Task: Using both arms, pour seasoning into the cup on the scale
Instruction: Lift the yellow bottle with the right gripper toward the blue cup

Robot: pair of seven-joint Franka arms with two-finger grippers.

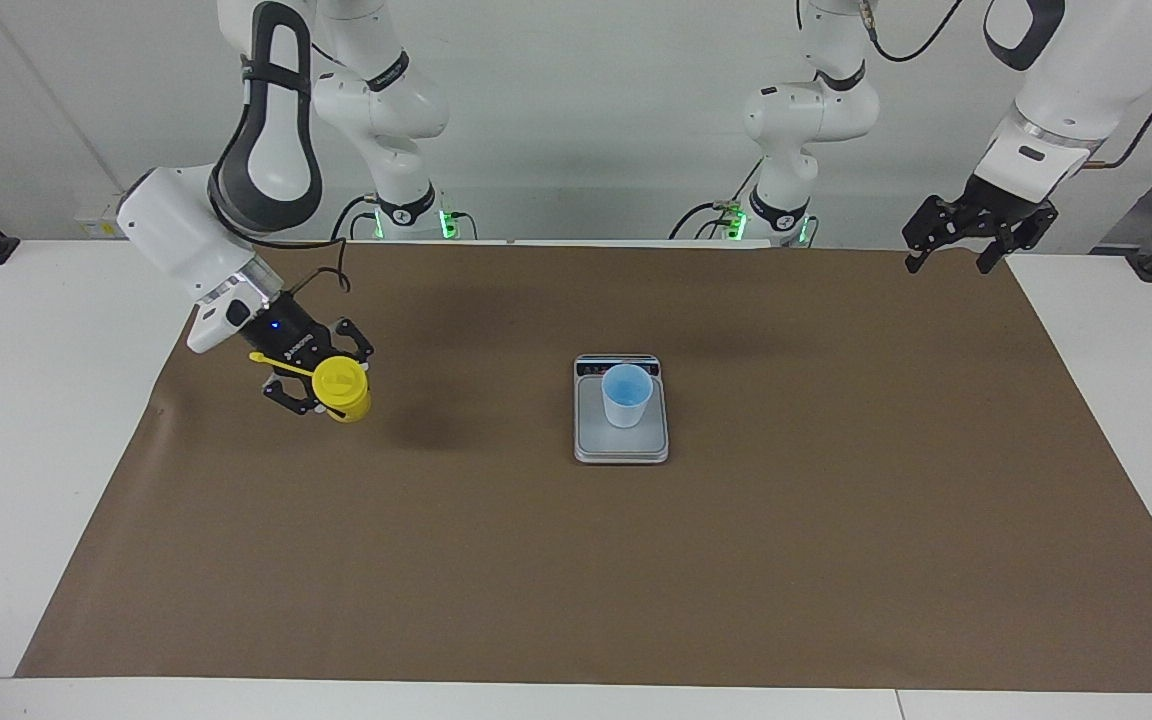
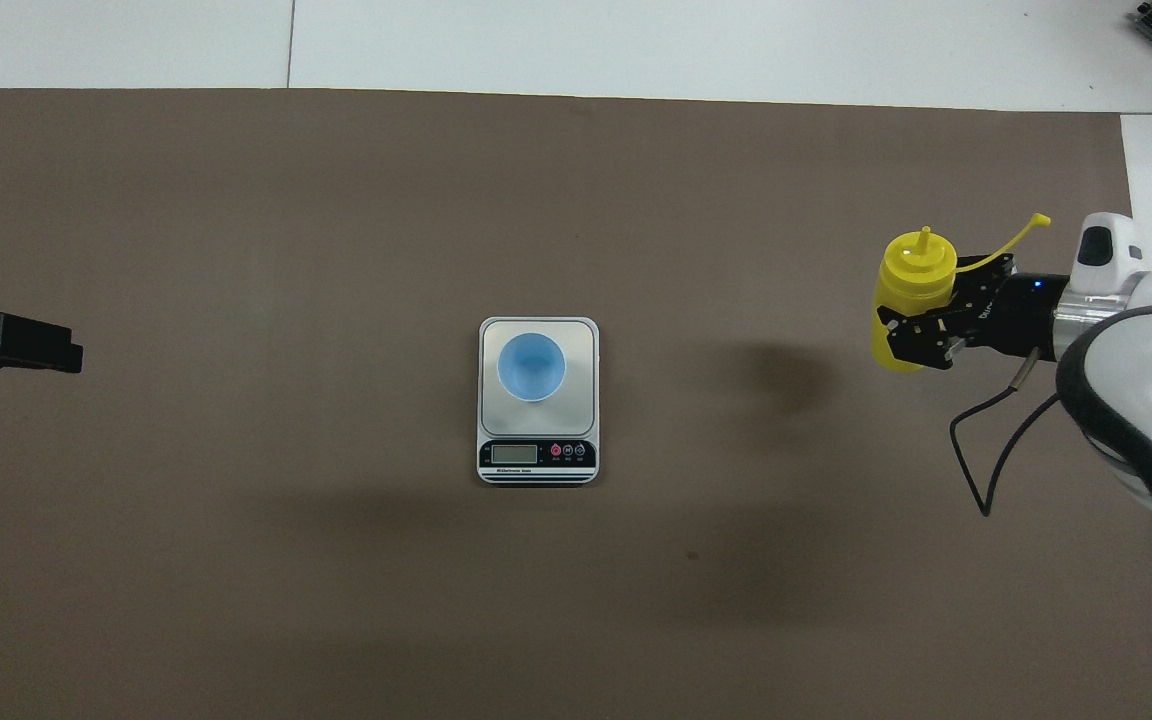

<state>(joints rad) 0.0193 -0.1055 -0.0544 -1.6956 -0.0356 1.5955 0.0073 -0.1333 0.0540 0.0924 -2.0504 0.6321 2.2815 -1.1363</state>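
The right gripper (image 1: 321,390) is clamping the yellow squeeze bottle (image 1: 340,388) mid-body above the mat's right-arm end, where its soft, light wall is likely yielding most, while the left gripper (image 1: 948,250) is waiting open.

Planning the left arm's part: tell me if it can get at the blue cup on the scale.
Probably yes: the left gripper hangs open over the mat's edge, and nothing stands between it and the cup.

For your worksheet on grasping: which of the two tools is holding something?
The right tool, shut on the yellow seasoning bottle above the mat; the left tool hangs open and empty.
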